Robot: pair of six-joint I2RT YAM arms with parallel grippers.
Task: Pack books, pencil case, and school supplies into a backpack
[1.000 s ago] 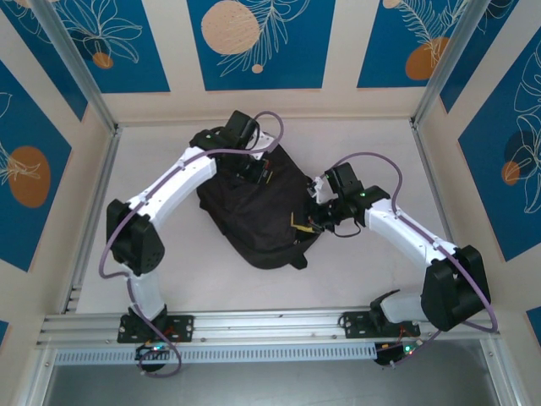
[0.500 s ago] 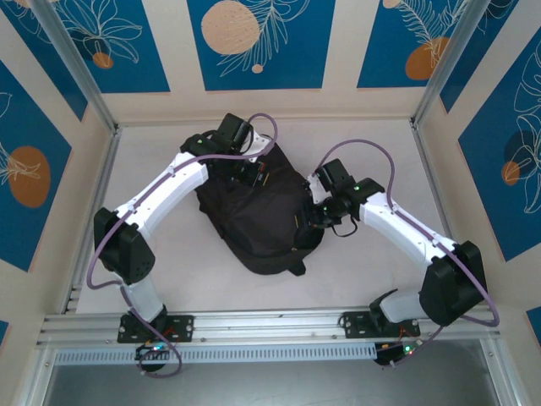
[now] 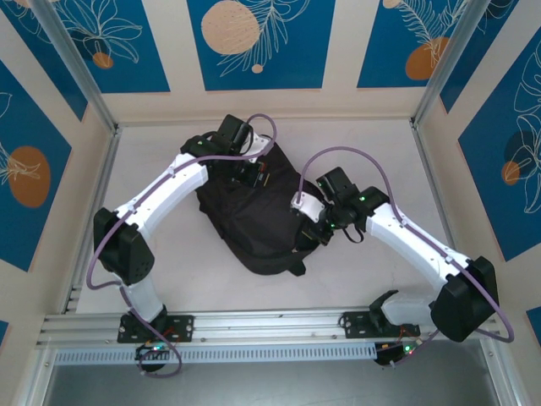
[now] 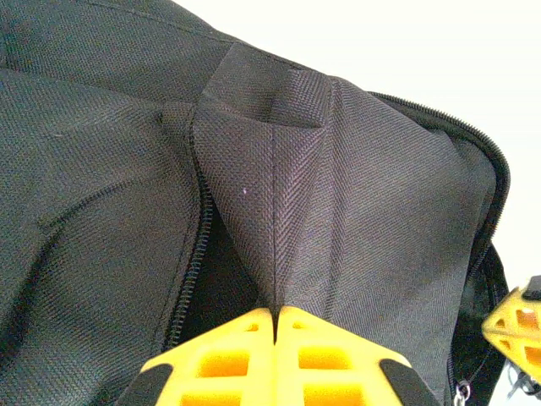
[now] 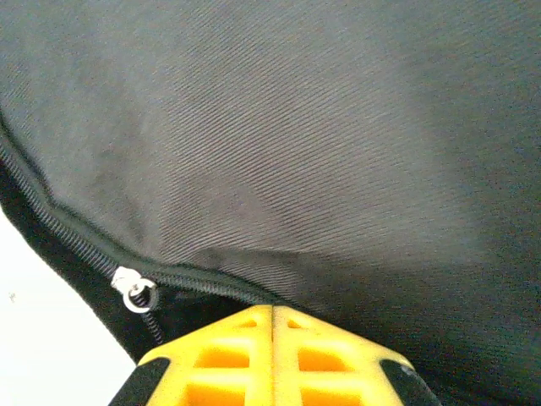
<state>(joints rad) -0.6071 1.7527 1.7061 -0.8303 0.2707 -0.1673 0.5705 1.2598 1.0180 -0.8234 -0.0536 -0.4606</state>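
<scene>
The black backpack (image 3: 254, 222) lies flat in the middle of the table. My left gripper (image 3: 254, 174) is at its far end, shut on a raised fold of the fabric (image 4: 275, 211) beside an open zipper (image 4: 193, 254). My right gripper (image 3: 311, 228) is at the bag's right edge, shut, and the fabric puckers into its tips (image 5: 272, 309) just above the zipper line. A silver zipper pull (image 5: 135, 290) hangs left of those tips. The books, pencil case and school supplies are out of view.
Bare white table (image 3: 169, 279) surrounds the bag. Metal frame posts (image 3: 89, 93) and patterned walls close in the sides and back. An aluminium rail (image 3: 270, 326) runs along the near edge by the arm bases.
My right gripper has moved left and nearer along the bag's right edge, and its jaws have closed there. The left arm has shifted slightly left, still pinching the fabric.
</scene>
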